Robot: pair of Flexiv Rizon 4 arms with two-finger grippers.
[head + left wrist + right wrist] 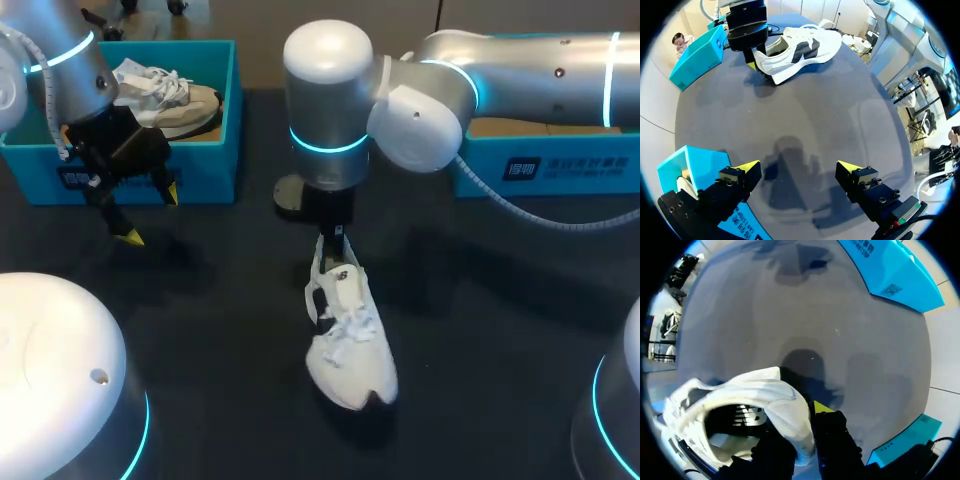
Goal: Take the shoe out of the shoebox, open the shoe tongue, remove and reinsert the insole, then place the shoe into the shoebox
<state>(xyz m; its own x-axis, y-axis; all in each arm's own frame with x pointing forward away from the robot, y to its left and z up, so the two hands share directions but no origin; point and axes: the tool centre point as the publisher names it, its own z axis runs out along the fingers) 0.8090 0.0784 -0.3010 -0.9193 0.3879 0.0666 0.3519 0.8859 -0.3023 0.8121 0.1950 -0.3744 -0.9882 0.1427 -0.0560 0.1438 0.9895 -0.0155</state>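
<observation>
Right gripper [802, 421] clamped on heel of white mesh lace-up sneaker [350, 340], which rests on black table [220, 330]. Left gripper [799, 166] spread wide, empty, well left of sneaker.

A white shoe [350, 340] with white laces, a black side patch and a touch of black at the toe edge lies on a matt charcoal desk [220, 400]. Two turquoise boxes stand behind it. The left shoebox [215, 110] carries a dark blue label and holds a second shoe [175, 95] in white, pale grey and cream. The right box [560, 160] bears dark blue print. The left arm [60, 60] and right arm [520, 70] are silver-grey with glowing cyan rings. The left jaws are black with bright yellow fingertips [130, 237]. The right jaws, also black, show one yellow fingertip [822, 406].
</observation>
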